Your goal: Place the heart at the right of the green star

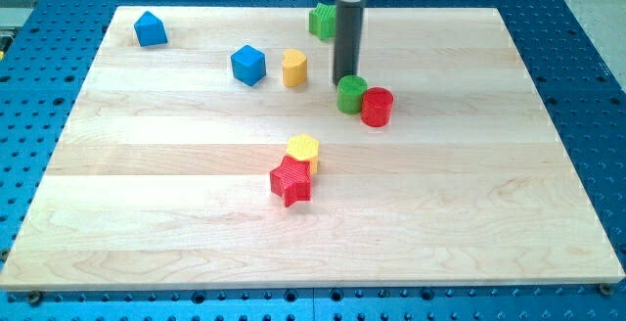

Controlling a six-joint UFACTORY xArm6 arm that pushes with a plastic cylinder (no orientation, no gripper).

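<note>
The yellow heart [294,68] lies on the wooden board [469,194] in the upper middle, right of a blue cube [248,65]. The green star [321,21] sits near the board's top edge, above and right of the heart, and the rod partly hides it. My tip [344,84] is down on the board to the right of the heart, with a gap between them. It stands against the upper left side of a green cylinder [352,95].
A red cylinder [377,107] touches the green cylinder's right side. A yellow hexagon block [303,150] and a red star [291,182] sit together at the board's centre. A blue house-shaped block [150,29] is at the top left.
</note>
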